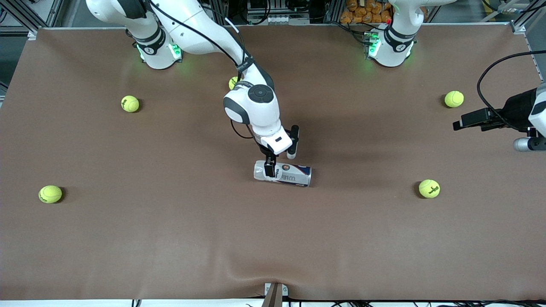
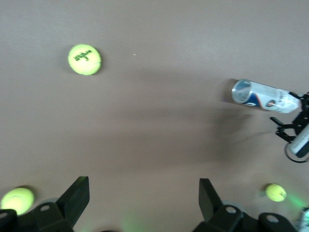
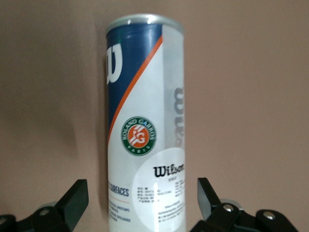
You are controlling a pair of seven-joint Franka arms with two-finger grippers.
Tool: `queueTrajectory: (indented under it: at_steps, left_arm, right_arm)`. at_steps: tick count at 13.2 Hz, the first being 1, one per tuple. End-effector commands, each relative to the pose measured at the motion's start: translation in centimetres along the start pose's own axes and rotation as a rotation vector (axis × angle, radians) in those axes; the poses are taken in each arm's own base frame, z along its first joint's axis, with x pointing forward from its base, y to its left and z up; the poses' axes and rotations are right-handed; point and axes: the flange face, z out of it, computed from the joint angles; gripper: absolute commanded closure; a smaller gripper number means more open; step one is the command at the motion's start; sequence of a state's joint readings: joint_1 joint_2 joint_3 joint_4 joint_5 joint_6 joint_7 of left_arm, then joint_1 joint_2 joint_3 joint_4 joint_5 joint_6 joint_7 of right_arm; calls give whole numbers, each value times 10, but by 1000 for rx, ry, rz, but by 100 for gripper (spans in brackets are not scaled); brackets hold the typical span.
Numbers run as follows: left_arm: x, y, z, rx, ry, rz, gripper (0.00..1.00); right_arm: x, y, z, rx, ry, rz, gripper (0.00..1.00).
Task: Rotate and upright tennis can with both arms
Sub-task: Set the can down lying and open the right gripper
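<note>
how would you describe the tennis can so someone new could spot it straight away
Start at the brown table and go to its middle, right under the right gripper, whose open fingers straddle it. The tennis can lies there on its side. It is the only cylinder, white and navy with a silvery rim, among scattered yellow-green tennis balls.

The left arm behind its black two-finger gripper [image 1: 458, 125] is partly cut off at the front view's edge. A yellow-green tennis ball [image 1: 233, 82] sits half hidden by the right arm. The white and navy tennis can [image 3: 145, 130] runs past the right wrist view's edge, its small print possibly unreadable.
</note>
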State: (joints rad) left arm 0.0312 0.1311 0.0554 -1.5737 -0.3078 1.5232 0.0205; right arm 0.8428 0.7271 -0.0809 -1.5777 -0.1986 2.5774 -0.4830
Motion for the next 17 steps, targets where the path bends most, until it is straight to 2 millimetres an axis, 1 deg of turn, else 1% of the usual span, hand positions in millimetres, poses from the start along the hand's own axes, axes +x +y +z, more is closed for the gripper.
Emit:
queueTrajectory:
  at_steps: [1, 2, 3, 4, 5, 7, 8, 9, 10, 11, 13, 14, 15, 17]
  left_arm:
    - [10, -6, 13, -110, -44, -2, 0]
    - [12, -8, 16, -128, -49, -7, 0]
    - [18, -8, 27, -153, -71, -10, 0]
    - [20, -8, 32, -201, -84, -9, 0]
    - [25, -21, 40, -246, -106, -17, 0]
    - [32, -29, 59, -298, -143, -31, 0]
    - [35, -34, 70, -338, -157, -29, 0]
    - [39, -38, 85, -387, -177, -35, 0]
    - [42, -39, 99, -429, -196, -42, 0]
    - [47, -41, 115, -456, -221, -57, 0]
    - [57, -40, 143, -509, -258, -77, 0]
    - [63, -39, 157, -540, -273, -85, 0]
    - [69, -39, 173, -586, -290, -97, 0]
    - [78, -33, 203, -659, -313, -67, 0]
  right_arm:
    - [-1, 17, -53, 13, -25, 10, 0]
    - [-9, 34, -80, 16, -47, 33, 0]
    - [-26, 54, -105, 30, -90, 68, 0]
    - [-45, 75, -131, 39, -126, 107, 0]
    - [-71, 103, -155, 36, -150, 161, 0]
    - [-137, 165, -197, 41, -195, 298, 0]
    - [-162, 193, -217, 41, -195, 367, 0]
    - [-205, 224, -226, 54, -219, 452, 0]
    - [-247, 245, -236, 81, -254, 513, 0]
    - [-274, 259, -250, 84, -278, 555, 0]
    - [-337, 282, -266, 71, -300, 676, 0]
    - [-367, 291, -271, 58, -308, 774, 0]
    - [-385, 295, -280, 36, -314, 909, 0]
    - [-408, 298, -286, -3, -327, 1157, 0]
